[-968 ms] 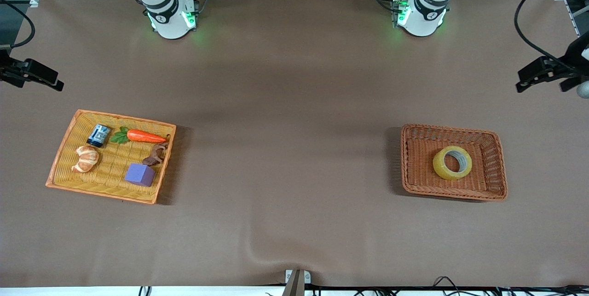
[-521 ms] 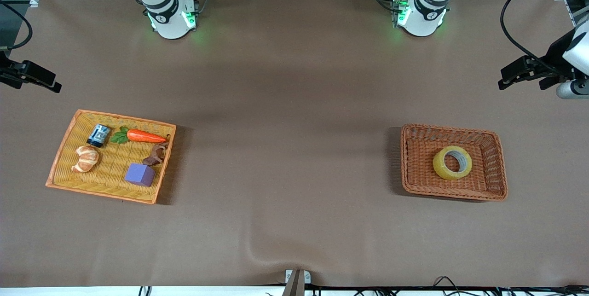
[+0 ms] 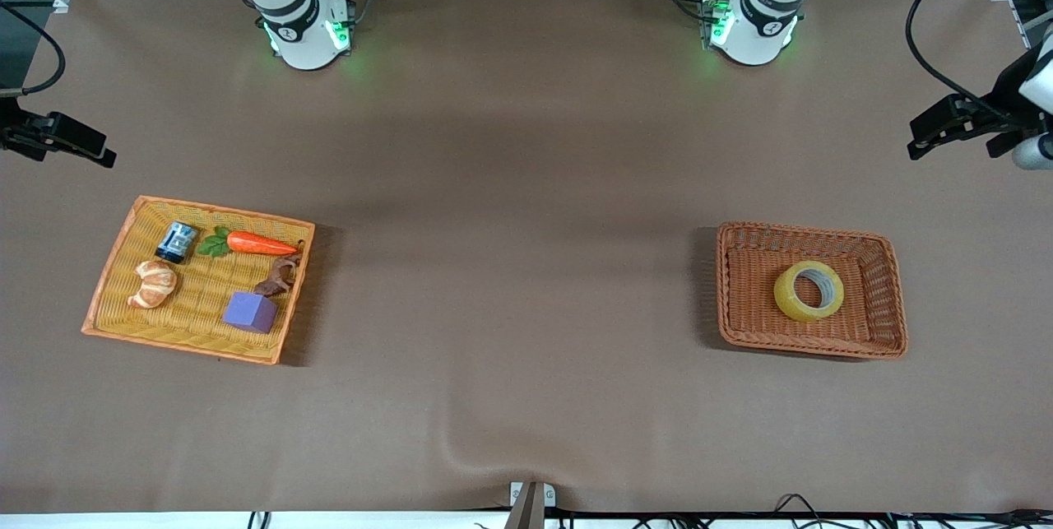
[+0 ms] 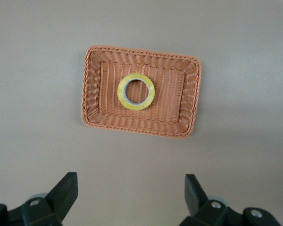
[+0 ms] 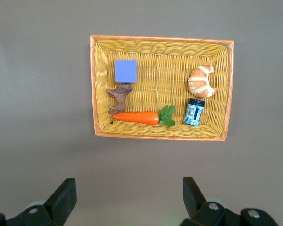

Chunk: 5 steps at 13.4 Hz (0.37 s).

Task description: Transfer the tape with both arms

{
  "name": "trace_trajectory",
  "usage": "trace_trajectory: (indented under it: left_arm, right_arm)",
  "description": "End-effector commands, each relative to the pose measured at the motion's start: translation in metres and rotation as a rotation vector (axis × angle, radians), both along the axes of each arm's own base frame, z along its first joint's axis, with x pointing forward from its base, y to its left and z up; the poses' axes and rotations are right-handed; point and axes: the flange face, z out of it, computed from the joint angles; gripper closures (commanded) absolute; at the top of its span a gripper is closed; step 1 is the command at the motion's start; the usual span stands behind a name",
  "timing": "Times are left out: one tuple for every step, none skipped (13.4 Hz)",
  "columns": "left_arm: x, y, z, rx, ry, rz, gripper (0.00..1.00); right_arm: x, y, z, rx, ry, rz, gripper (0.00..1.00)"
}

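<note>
The tape, a yellowish ring with a grey-white core, lies flat in a brown wicker basket toward the left arm's end of the table. The left wrist view shows the tape in that basket, well apart from my left gripper. The left gripper hangs high over bare table beside the basket, open and holding nothing. My right gripper hangs high over the right arm's end of the table, and the right wrist view shows this gripper open and holding nothing.
A yellow wicker tray toward the right arm's end holds a carrot, a croissant, a purple block, a small blue can and a brown figure. The brown table cloth has a wrinkle near the front edge.
The left gripper swung a little toward the table's middle and then part of the way back. The right gripper shifted only slightly. The tape has not moved.
</note>
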Motion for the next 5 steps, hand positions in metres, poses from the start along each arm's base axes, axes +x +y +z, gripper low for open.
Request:
trace_trajectory:
  left_arm:
    - [-0.0042, 0.0001, 0.0101, 0.01, -0.005, 0.017, 0.0]
    - [-0.0042, -0.0016, 0.0102, 0.01, -0.006, 0.014, 0.0]
    - [-0.0044, -0.0033, 0.0101, 0.01, -0.005, 0.011, 0.0]
    - [-0.0044, -0.0035, 0.01, 0.009, -0.005, 0.013, 0.0]
    - [-0.0045, -0.0028, 0.0085, 0.0, 0.0, 0.02, 0.0]
  right_arm:
    - [0.0004, 0.0039, 0.0017, 0.011, -0.003, -0.002, 0.0]
    - [0.0003, 0.0039, 0.0023, 0.011, -0.003, -0.003, 0.0]
    - [0.0002, 0.0039, 0.0035, 0.011, -0.005, -0.003, 0.0]
    - [-0.0005, 0.0014, 0.0064, 0.01, -0.009, -0.008, 0.0]
    - [-0.0015, -0.0003, 0.0081, 0.011, -0.012, -0.011, 0.0]
